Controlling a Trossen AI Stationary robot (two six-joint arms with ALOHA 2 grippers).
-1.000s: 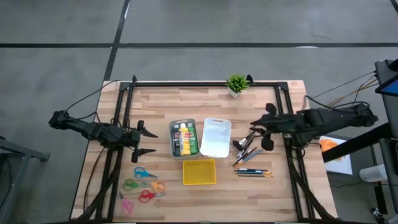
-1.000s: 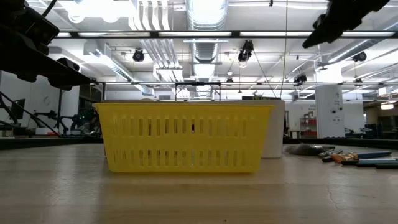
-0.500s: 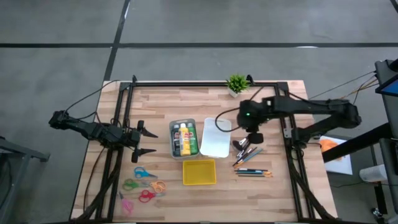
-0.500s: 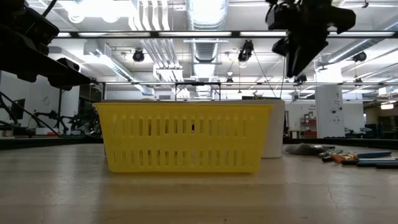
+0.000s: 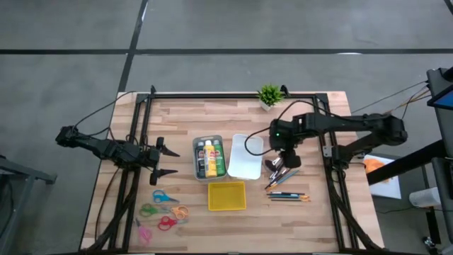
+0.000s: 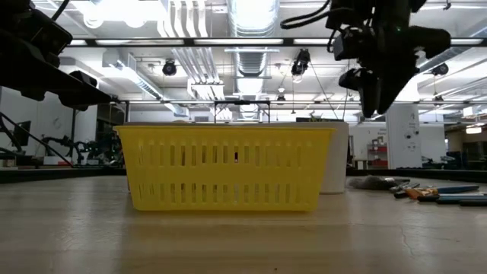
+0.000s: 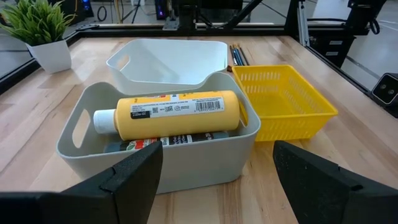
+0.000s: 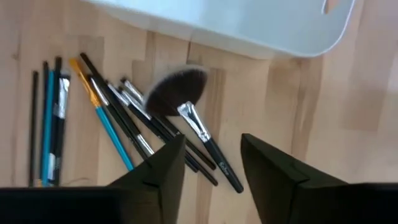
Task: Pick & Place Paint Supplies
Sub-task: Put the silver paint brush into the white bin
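The right gripper hangs released above the fan brush and thin brushes scattered on the surface beside the white bin; it should descend squarely over one handle, closing mid-shaft to avoid neighbours.

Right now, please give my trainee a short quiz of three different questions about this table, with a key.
1. True or false: the yellow basket holds brushes.
2. Which end effector hovers over the brushes: (a) left, (b) right?
3. Fill in: the paint bottles lie in the ___ bin.

Key:
1. False; the basket looks empty.
2. (b) The right end effector, open. The left end effector waits open, left of the bins.
3. Grey. The white bin beside it looks empty.
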